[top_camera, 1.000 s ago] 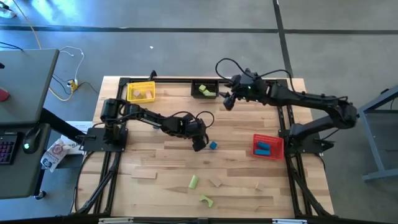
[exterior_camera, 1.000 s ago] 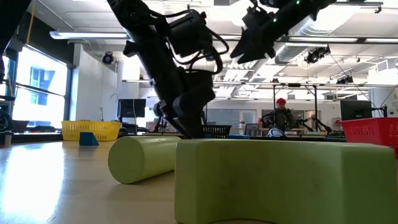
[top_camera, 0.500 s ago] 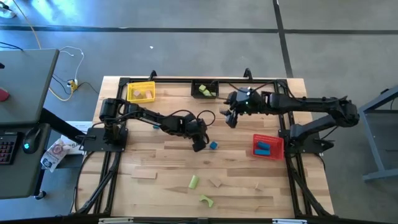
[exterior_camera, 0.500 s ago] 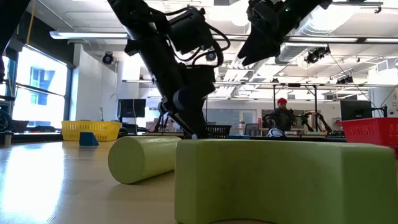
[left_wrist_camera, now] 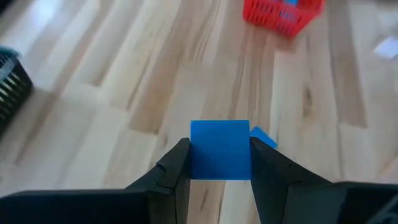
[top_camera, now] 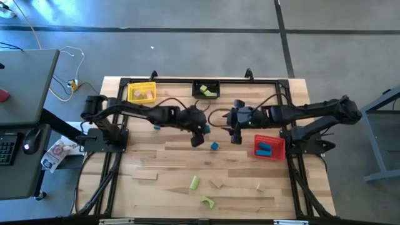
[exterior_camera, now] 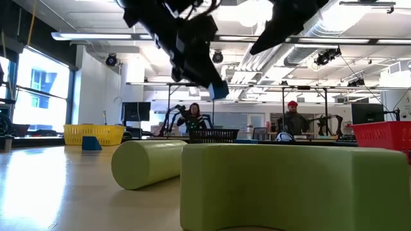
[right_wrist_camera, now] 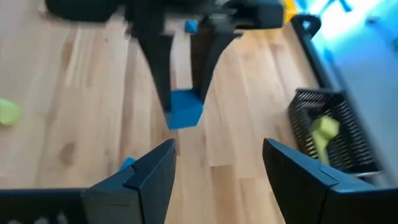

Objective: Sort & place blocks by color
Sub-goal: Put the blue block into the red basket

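Note:
My left gripper [top_camera: 199, 135] hangs over the table's middle, shut on a blue cube [left_wrist_camera: 219, 148], which also shows in the low view [exterior_camera: 218, 90]. A second blue block [top_camera: 214, 146] lies on the table just below and in front of it. My right gripper [top_camera: 235, 129] stands open a little to the right of the cube, facing it, with nothing between its fingers [right_wrist_camera: 155, 171]. Green blocks [top_camera: 194, 182] and tan blocks [top_camera: 216, 184] lie toward the near edge. My left gripper pinches the blue cube by two opposite side faces [left_wrist_camera: 194, 155] between its two fingers. The fingers slant down from the table's left side. The cube sits tilted in the hold, lifted clear of the table.
A red bin [top_camera: 269, 147] with blue blocks stands at the right. A black bin [top_camera: 206, 90] holding a green block and a yellow bin [top_camera: 142, 92] stand along the far edge. A green cylinder [exterior_camera: 151, 163] and a green arch [exterior_camera: 289, 186] lie near the low camera.
My left gripper has risen from the tabletop with the blue cube, which now hangs clear of the wood; the other blue block stayed put. My right gripper has swung from the black bin at the far edge toward the table's middle, close to the left gripper.

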